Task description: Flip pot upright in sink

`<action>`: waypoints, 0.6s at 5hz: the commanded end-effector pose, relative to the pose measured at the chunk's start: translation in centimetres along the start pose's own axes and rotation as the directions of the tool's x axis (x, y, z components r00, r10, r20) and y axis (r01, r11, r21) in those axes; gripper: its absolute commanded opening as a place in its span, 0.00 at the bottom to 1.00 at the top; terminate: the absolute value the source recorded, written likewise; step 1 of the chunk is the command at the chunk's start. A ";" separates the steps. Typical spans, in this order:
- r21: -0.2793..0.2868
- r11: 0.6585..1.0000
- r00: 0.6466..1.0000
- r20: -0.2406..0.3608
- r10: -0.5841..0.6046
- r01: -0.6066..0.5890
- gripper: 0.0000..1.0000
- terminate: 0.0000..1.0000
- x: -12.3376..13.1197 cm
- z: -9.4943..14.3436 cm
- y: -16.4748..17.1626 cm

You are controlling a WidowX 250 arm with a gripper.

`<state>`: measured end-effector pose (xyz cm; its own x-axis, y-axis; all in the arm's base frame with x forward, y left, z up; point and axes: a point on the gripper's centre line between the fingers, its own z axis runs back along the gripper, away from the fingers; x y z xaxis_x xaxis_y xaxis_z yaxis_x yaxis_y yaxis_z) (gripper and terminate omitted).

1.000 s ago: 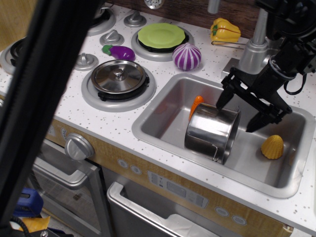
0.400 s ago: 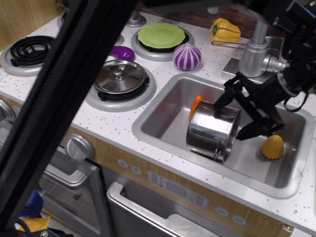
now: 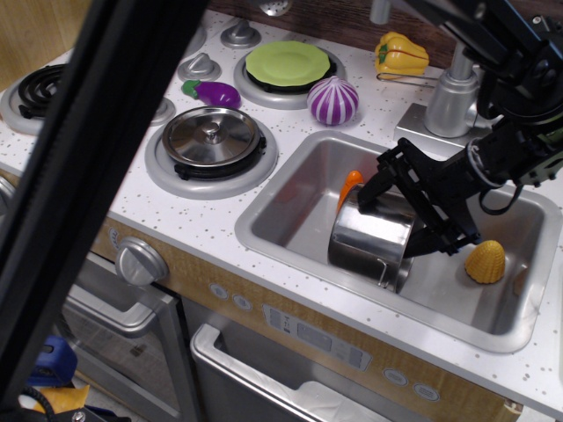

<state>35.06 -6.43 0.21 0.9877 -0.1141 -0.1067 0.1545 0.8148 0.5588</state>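
Gripper (image 3: 412, 209) straddled the tipped pot's (image 3: 368, 244) rim, jaws spread and not yet clamped; the slick steel might slip and roll across the sink (image 3: 290, 207) onto the orange carrot (image 3: 350, 185).

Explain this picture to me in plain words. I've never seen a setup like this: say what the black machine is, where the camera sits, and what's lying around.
One camera looks down at a toy kitchen from the front; the dark bar on the left is something close to the lens. The black machine is a robot arm ending in a gripper, its jaws spread around the rim of a steel pot lying on its side in the sink. Whether it grips yet is unclear. Also in the sink: an orange piece and a yellow toy. On the counter: a lid, green plate, purple onion.
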 end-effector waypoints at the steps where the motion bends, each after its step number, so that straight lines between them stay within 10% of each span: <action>1: -0.058 0.998 0.995 0.095 0.041 -0.035 1.00 0.00 0.3 1.7 2.8; 2: -0.091 0.994 0.990 0.117 0.078 -0.068 0.00 0.00 0.5 1.6 2.6; 3: -0.160 0.981 0.981 0.142 0.135 -0.112 0.00 0.00 0.6 1.3 2.8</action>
<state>35.22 -4.82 -0.21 0.9974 -0.0656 0.0311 0.0464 0.9056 0.4216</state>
